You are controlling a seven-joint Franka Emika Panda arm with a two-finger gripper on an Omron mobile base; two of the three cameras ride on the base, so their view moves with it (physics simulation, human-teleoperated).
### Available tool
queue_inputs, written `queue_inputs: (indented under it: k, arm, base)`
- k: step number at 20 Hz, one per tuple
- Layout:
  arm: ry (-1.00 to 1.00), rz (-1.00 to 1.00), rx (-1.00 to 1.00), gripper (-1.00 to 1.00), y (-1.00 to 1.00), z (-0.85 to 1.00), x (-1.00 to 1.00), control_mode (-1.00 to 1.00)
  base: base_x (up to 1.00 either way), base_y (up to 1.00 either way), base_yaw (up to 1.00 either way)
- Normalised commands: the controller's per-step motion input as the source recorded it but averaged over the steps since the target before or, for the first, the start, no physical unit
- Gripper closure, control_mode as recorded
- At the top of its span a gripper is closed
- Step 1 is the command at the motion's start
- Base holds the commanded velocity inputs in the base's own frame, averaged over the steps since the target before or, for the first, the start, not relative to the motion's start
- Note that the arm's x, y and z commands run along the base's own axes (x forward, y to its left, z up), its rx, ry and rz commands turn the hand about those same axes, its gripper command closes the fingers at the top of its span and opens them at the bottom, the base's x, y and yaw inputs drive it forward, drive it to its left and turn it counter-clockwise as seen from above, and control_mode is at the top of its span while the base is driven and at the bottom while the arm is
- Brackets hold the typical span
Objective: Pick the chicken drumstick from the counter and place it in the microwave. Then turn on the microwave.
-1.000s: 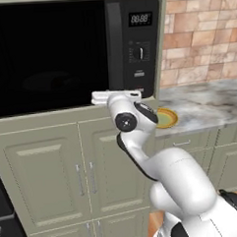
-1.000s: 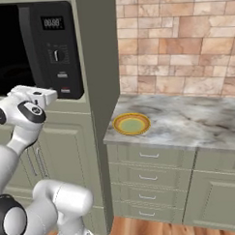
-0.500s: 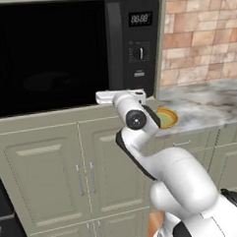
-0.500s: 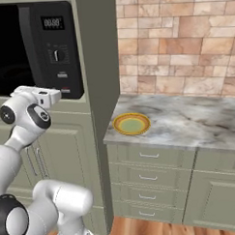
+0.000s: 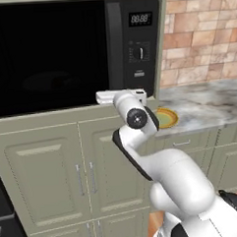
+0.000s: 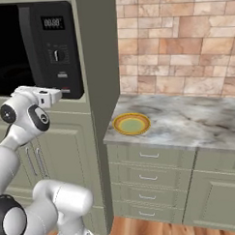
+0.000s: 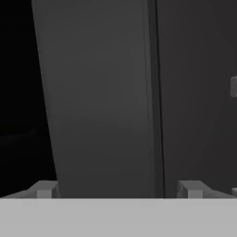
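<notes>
Held the pincer [image 7: 118,190] spread wide, with one fingertip [image 7: 44,190] low at the left of the hand view and the other low at the right. Hovered close before the microwave [image 5: 63,54], at its lower front edge, just left of and below the control panel [image 5: 140,45] with its display and dial. Faced a grey upright strip [image 7: 102,102] between black glass and the darker panel. Saw a round yellow-green plate [image 6: 132,123] lying flat on the marbled worktop [image 6: 187,119], near its left end, to the right of the microwave cabinet. Could not tell where the chicken drumstick lay, nor make out anything behind the dark glass.
</notes>
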Motion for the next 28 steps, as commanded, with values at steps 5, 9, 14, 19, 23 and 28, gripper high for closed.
queue_inputs:
  k: [5, 9, 14, 19, 23, 28]
  arm:
    - [-0.01, 0.00, 0.00, -1.00, 0.05, 0.19, -0.09, -1.00]
    - [-0.13, 0.03, -0.06, -1.00, 0.16, 0.32, -0.06, -1.00]
    - [-0.01, 0.00, -0.01, -1.00, 0.04, 0.28, -0.26, -1.00]
    - [0.00, 0.00, 0.00, -1.00, 0.00, 0.24, -0.47, -1.00]
    - [0.00, 0.00, 0.00, -1.00, 0.00, 0.25, -0.51, -1.00]
    - [0.00, 0.00, 0.00, -1.00, 0.00, 0.18, -0.58, -1.00]
  base:
    - [0.00, 0.00, 0.00]
    - [0.00, 0.00, 0.00]
    - [0.00, 0.00, 0.00]
    - [0.00, 0.00, 0.00]
    - [0.00, 0.00, 0.00]
    - [0.00, 0.00, 0.00]
